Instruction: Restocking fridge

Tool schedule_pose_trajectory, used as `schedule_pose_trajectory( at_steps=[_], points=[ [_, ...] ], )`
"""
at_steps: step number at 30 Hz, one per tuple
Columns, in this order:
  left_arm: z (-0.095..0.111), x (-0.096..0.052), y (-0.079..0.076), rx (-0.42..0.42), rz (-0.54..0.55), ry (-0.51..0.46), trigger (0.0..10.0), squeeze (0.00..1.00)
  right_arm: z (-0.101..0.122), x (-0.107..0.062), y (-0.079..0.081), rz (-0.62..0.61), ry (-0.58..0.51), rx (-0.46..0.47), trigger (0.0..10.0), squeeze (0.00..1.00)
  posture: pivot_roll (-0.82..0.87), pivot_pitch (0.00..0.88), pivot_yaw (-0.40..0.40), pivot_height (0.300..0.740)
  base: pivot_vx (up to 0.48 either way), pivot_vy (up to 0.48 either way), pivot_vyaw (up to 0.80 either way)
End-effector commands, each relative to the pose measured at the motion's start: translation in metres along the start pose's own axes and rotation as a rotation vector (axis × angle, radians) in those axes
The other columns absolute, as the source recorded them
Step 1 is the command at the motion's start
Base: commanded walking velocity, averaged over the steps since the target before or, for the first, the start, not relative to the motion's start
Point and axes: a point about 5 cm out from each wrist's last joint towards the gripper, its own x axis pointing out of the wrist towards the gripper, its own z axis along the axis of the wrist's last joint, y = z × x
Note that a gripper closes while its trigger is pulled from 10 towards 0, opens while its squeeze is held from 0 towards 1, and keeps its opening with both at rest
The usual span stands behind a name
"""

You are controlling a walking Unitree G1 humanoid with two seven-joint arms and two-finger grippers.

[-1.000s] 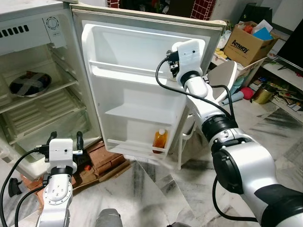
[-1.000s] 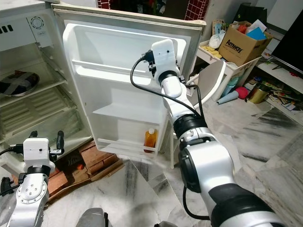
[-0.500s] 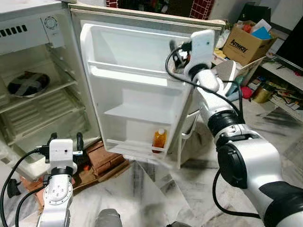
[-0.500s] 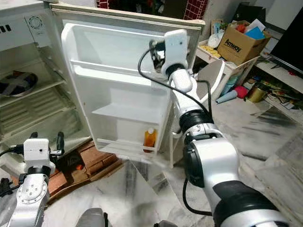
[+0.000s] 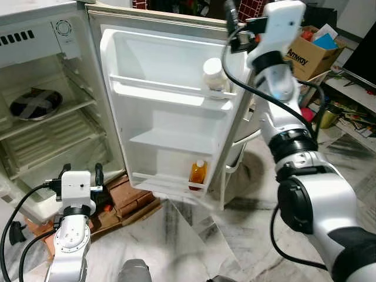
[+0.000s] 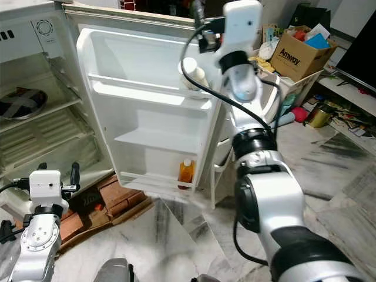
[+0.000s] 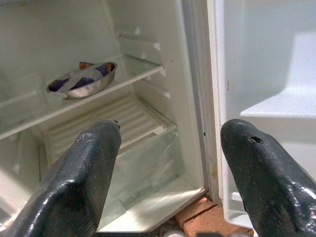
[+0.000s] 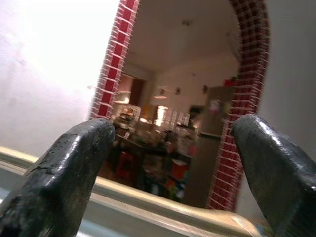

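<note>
Fridge [image 5: 41, 88] open, door [image 5: 170, 111] swung wide. White jar [image 5: 214, 74] leaning over on the door's top shelf [image 5: 170, 88], at its outer end, against the rail. Orange bottle [image 5: 198, 173] upright in the bottom door bin [image 5: 170, 182], at the corner nearest the door's free edge. Middle door shelf [image 5: 170, 141] bare.

Right gripper [image 8: 173, 173] raised above the door's top edge, well clear of the jar, fingers [image 8: 74, 168] spread wide with nothing between them; past them, a red-tiled archway [image 8: 247, 74] and a dim room. Right arm [image 5: 282, 100] stretched up alongside the door's free edge.

Left gripper [image 7: 170, 168] low before the fridge body, fingers [image 7: 84, 173] spread, holding nothing, aimed at the lower shelves. Left arm [image 5: 70, 235] down near the floor [image 5: 194, 235].

Inside the fridge: metal bowl [image 5: 35, 104] on the upper glass shelf [image 5: 53, 117], covered with crossed strips, dark contents, possibly food, too small to tell. Ribbed cover [image 7: 113, 118] beneath, over a clear drawer [image 7: 143, 168].

Bricks [image 5: 132, 194] under the fridge's front corner. Beyond the door, a cardboard box [image 5: 308, 53] of mixed items and a white chair [image 6: 270, 100] just behind the right arm. Marble floor throughout.
</note>
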Motion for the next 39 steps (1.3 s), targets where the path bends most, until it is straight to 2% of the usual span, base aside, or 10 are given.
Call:
schedule_pose_trajectory(
  at_steps=[1,10,20,26,29,30,31,32,33,39],
  points=[
    [0.002,0.002,-0.002,-0.001,-0.010,-0.002,10.0,0.00,0.002,-0.005,-0.008,-0.002,-0.016,-0.019,10.0,1.00,0.21,0.000,-0.074,0.740,0.000,0.000,0.00],
    [0.005,0.005,-0.005,0.011,-0.039,-0.027,10.0,0.00,-0.025,-0.044,-0.025,-0.046,0.112,-0.048,10.0,1.00,0.19,0.000,-0.068,0.740,0.000,-0.097,0.00],
    [0.005,0.008,-0.008,0.033,-0.044,-0.023,10.0,0.00,-0.051,-0.087,0.004,-0.009,0.226,-0.001,10.0,1.00,0.19,0.000,-0.063,0.740,0.000,-0.431,0.00],
    [0.004,0.009,-0.008,0.044,-0.030,-0.016,10.0,0.00,-0.058,-0.095,0.012,0.031,0.294,0.091,10.0,1.00,0.19,0.000,-0.059,0.740,0.000,-0.480,0.00],
    [0.003,0.007,-0.009,0.055,-0.031,-0.013,10.0,0.00,-0.061,-0.097,0.017,0.116,0.313,0.114,10.0,1.00,0.19,0.000,-0.055,0.740,0.000,-0.480,0.80],
    [0.003,0.007,-0.009,0.055,-0.031,-0.013,10.0,0.00,-0.061,-0.097,0.017,0.124,0.312,0.111,10.0,0.90,0.19,0.000,-0.052,0.740,0.000,-0.480,0.80],
    [0.003,0.006,-0.009,0.056,-0.031,-0.013,10.0,0.00,-0.061,-0.097,0.017,0.127,0.311,0.111,10.0,0.90,0.19,0.000,-0.052,0.740,0.000,-0.480,0.80],
    [0.003,0.005,-0.009,0.058,-0.031,-0.012,10.0,0.00,-0.061,-0.096,0.017,0.127,0.312,0.112,10.0,0.07,0.19,0.000,-0.050,0.740,0.000,-0.480,0.80],
    [0.002,0.003,-0.009,0.063,-0.027,-0.010,10.0,0.00,-0.061,-0.094,0.018,0.127,0.313,0.120,10.0,0.00,0.20,0.000,-0.050,0.740,0.000,-0.480,0.80],
    [-0.003,-0.006,-0.008,0.074,-0.012,0.010,10.0,0.00,-0.065,-0.100,0.026,0.133,0.348,0.188,10.0,0.00,0.20,0.000,-0.059,0.740,0.000,-0.480,0.80]
  ],
)
